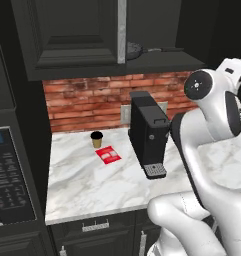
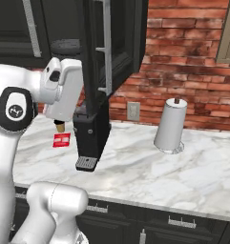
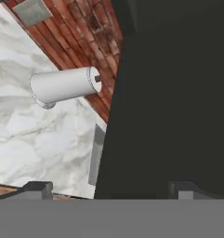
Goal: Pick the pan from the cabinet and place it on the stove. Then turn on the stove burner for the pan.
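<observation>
left base view: no legible writing. the panel at the left edge carries rows of small markings, too blurred to read. a red card on the counter bears a pale patch, also unreadable. the pan lies on the bottom shelf of the open cabinet, just behind the edge of the door: a shallow dark grey round body, with a thin straight handle running along the shelf. below it stand a black coffee machine and a small tan cup, the cup just beside the card. the arm rises past the machine; the hand is cut off at the frame edge.

right base view: no readable labels. the arm's white wrist sits level with the lower edge of the open cabinet door, which has a long silver bar handle. a paper towel roll stands upright on the counter, well apart from the wrist, past the door.

hand view: the gripper is released, its two dark tips spread wide with nothing between them. a flat black surface lies straight ahead of the tips. the roll appears beyond the one tip, against the brick wall.
</observation>
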